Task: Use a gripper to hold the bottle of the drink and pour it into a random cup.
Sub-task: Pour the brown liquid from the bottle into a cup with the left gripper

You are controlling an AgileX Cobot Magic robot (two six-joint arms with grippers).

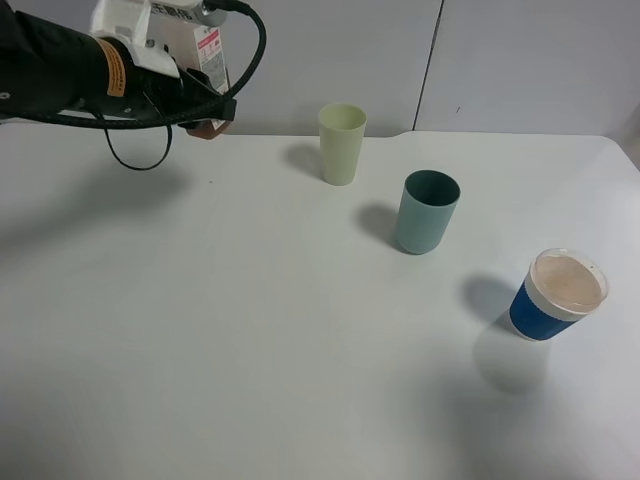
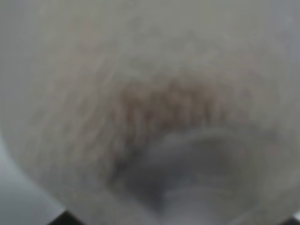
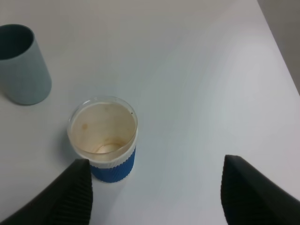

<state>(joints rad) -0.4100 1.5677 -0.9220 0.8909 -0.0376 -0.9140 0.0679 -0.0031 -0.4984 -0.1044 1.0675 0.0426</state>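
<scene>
In the exterior high view my left gripper point(image 1: 205, 100) hangs high over the back left of the table, shut on the bottle of the drink point(image 1: 210, 55). Its white-and-pink label shows, with brown liquid at the lower end. The left wrist view is a close blur of the bottle point(image 2: 164, 117) with a brownish patch. The pale yellow-green cup point(image 1: 342, 143) stands upright at the back centre, well to the right of the bottle. My right gripper point(image 3: 157, 160) is open and empty, hovering above the table near a blue cup; the exterior high view does not show it.
A teal-green cup point(image 1: 428, 211) point(image 3: 21, 65) stands right of the yellow-green one. A blue cup with a white rim point(image 1: 555, 295) point(image 3: 105, 140), stained brown inside, sits near the right table edge point(image 3: 276, 56). Looping black cables point(image 1: 140, 160) hang under the left arm.
</scene>
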